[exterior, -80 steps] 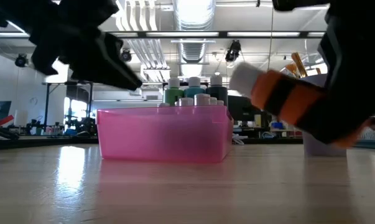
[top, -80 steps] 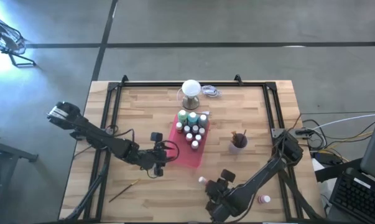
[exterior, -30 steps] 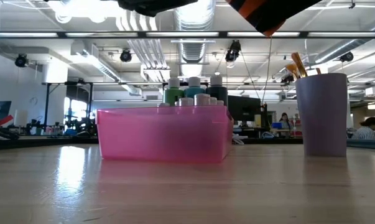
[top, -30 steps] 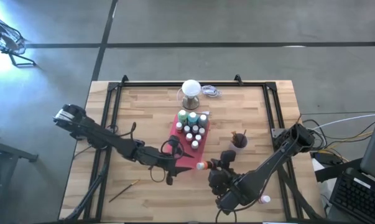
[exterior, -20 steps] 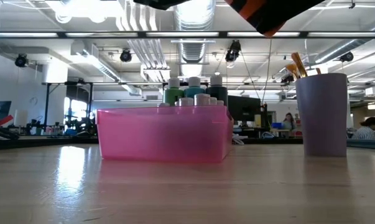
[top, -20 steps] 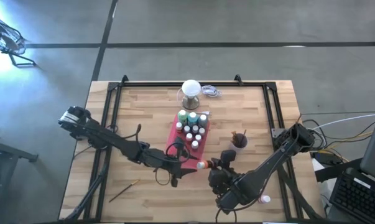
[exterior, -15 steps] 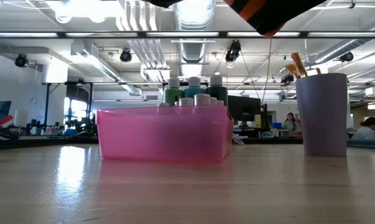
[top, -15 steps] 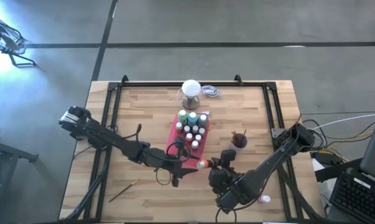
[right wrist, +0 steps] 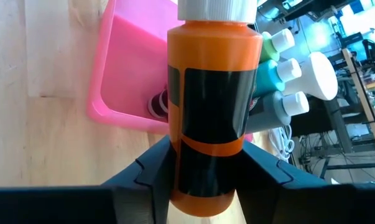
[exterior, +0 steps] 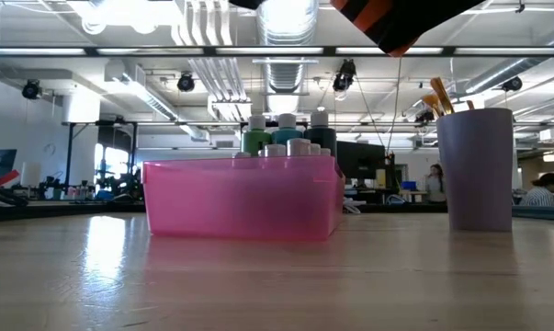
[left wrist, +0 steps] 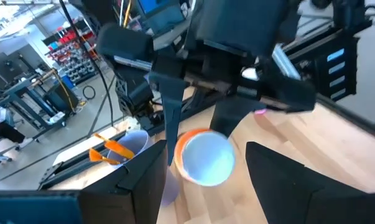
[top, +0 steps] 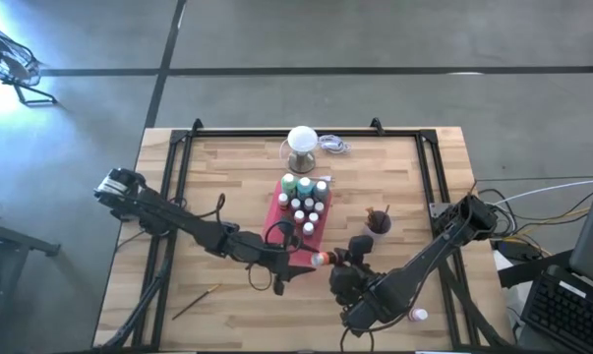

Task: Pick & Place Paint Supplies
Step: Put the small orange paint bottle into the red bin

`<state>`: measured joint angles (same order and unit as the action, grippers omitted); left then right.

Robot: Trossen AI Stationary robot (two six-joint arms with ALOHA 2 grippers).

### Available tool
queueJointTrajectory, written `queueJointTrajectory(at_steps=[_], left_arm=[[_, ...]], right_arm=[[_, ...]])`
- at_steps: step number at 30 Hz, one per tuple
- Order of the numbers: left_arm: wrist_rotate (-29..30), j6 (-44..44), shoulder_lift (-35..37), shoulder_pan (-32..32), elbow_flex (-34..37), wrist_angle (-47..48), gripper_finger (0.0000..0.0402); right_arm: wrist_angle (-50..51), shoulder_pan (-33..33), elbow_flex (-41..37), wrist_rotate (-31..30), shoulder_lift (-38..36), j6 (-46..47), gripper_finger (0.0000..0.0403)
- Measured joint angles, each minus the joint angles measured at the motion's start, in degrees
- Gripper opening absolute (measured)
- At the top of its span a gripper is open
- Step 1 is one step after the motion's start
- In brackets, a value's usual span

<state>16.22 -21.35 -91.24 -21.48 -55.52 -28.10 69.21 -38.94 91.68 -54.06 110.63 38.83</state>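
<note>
An orange paint bottle (right wrist: pixel 209 93) with a black label and white cap is in my right gripper (right wrist: pixel 206 165), lifted clear just off the pink tray's near right corner (top: pixel 321 260). My left gripper (left wrist: pixel 203 183) is open. Its fingers stand on either side of the bottle's white cap (left wrist: pixel 206 158) without touching it, coming from the table's left (top: pixel 284 272). The pink tray (top: pixel 276 211) holds several white-capped bottles (top: pixel 306 205), among them green and teal ones. In the low view the orange bottle (exterior: pixel 396 18) shows at the top edge, above the tray (exterior: pixel 240 198). My right gripper pinches the orange bottle between its two fingers (right wrist: pixel 147 171), on the lower half of the body at the black label (right wrist: pixel 206 140). The bottle lies along the fingers, its cap pointing away from them toward the table's left. It is lifted clear of the table.
A purple cup with brushes (top: pixel 378 224) stands right of the tray. The white ball-topped stand (top: pixel 302 143) is behind the tray. A brush (top: pixel 196 301) lies near the table's near left, and a small pink-capped bottle (top: pixel 417 316) near the near right edge.
My left gripper has moved toward the table's right, closing in on the orange bottle's cap. My right gripper and the bottle have moved upward.
</note>
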Motion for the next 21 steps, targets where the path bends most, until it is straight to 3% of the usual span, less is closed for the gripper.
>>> queueJointTrajectory(at_steps=[8, 21], left_arm=[[-0.2, -1.6, -3.3, 0.7, -1.8, -0.7, 0.0223], [-0.3, -1.4, -3.6, 0.8, -2.2, -1.0, 0.0216]], right_arm=[[0.3, 0.0, 0.0, 0.0, 0.0, 0.2, 0.0121], [0.7, 0.0, -0.1, 0.0, 0.0, 0.5, 0.0127]])
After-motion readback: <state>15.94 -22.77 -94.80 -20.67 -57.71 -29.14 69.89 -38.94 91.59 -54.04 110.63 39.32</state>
